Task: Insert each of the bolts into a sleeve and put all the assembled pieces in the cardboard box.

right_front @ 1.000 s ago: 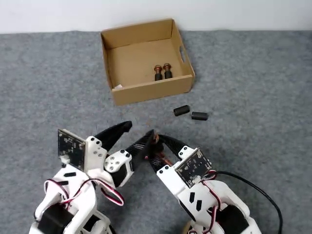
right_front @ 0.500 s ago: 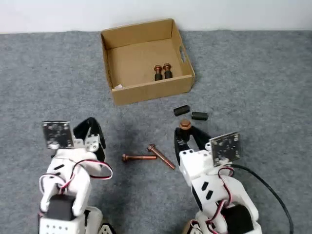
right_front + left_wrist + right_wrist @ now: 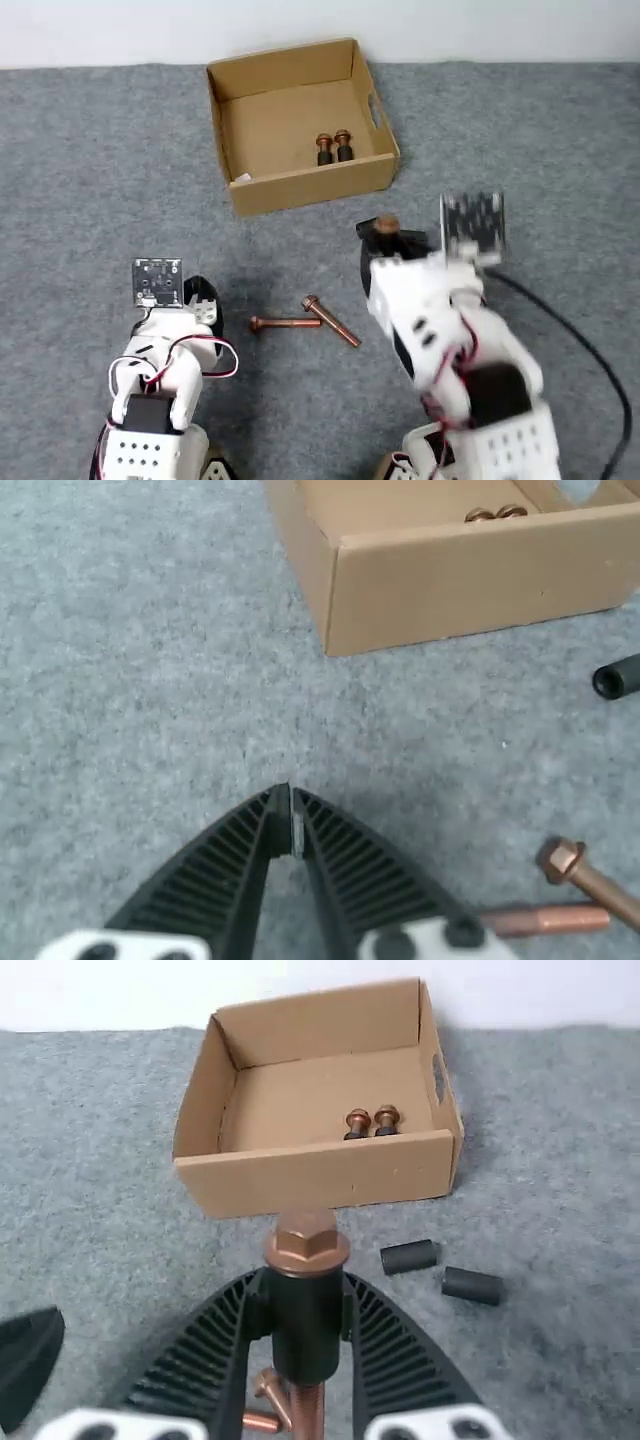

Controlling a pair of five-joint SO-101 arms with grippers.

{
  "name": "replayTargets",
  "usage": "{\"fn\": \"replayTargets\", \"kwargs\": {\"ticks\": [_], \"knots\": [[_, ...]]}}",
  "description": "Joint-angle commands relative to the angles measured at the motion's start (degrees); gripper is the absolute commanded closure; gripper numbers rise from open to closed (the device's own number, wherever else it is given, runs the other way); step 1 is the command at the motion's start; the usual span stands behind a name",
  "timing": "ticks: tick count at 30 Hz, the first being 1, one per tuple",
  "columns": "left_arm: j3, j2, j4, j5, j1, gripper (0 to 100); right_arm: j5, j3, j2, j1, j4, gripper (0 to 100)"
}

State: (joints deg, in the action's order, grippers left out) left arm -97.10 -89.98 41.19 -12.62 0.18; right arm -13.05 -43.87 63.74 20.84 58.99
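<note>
Right claw (image 3: 303, 1290) grips sleeved bolt (image 3: 308, 1243) upright.
Left claw (image 3: 290, 815) closed, empty; two loose bolts (image 3: 285, 323) on table (image 3: 80, 200).

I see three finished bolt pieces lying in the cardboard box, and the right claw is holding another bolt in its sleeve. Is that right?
Not quite. The cardboard box holds two assembled pieces, not three; the right wrist view shows them side by side inside it. The right gripper is indeed shut on another sleeved bolt.

Closed claw (image 3: 291, 806), cardboard box (image 3: 470, 580) beyond
</note>
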Motion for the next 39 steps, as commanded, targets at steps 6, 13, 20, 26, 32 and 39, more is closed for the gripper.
{"fn": "replayTargets", "kwargs": {"ticks": [6,13,20,26,32,39], "knots": [[0.2,-0.1,3.1,0.3,-0.3,99,-1.7,27.5,-31.4,-0.5,-9.2,99.1],[0.2,-0.1,3.2,0.3,-0.4,99,-1.6,42.4,-54.0,-0.6,-20.0,99.1],[0.2,-0.1,3.0,0.3,-4.4,99,1.2,56.8,-74.5,-0.5,-28.0,99.1],[0.2,-0.1,2.9,0.0,-4.5,99,6.5,68.0,-89.7,-0.5,-29.8,99.1],[0.2,0.0,3.0,0.0,-4.5,99,10.1,77.5,-102.0,-0.5,-29.4,99.1],[0.2,0.0,3.1,0.0,-4.5,99,10.3,79.8,-109.1,-0.2,-26.9,99.1]]}}
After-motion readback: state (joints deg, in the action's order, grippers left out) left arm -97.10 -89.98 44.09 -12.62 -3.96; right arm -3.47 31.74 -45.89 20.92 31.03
